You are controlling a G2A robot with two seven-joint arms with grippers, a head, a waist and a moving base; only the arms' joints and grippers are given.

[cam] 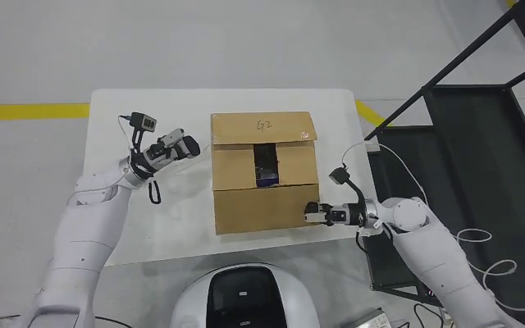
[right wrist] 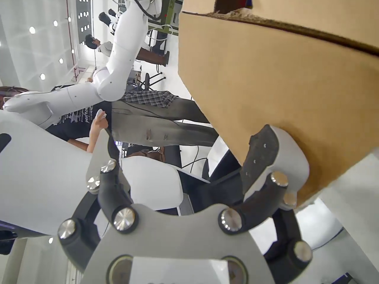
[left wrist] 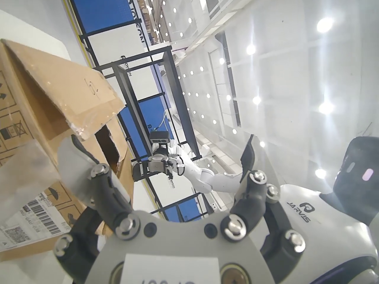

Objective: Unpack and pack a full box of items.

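A brown cardboard box (cam: 262, 172) stands in the middle of the white table (cam: 148, 107). Its far flap (cam: 262, 127) and near flap (cam: 262, 211) are folded inward. The two side flaps lie inward with a gap (cam: 266, 166) between them, where something dark shows. My left gripper (cam: 187, 148) is open, off the box's left side and apart from it; the left wrist view shows its spread fingers (left wrist: 80, 161) beside the box wall (left wrist: 26, 113). My right gripper (cam: 312, 214) is open at the near flap's right corner, one finger (right wrist: 263, 152) against the cardboard (right wrist: 266, 75).
A dark metal rack (cam: 459, 123) stands just right of the table, close to my right arm. A yellow line (cam: 41, 111) runs across the floor on the left. Bare tabletop lies to the left of the box and behind it.
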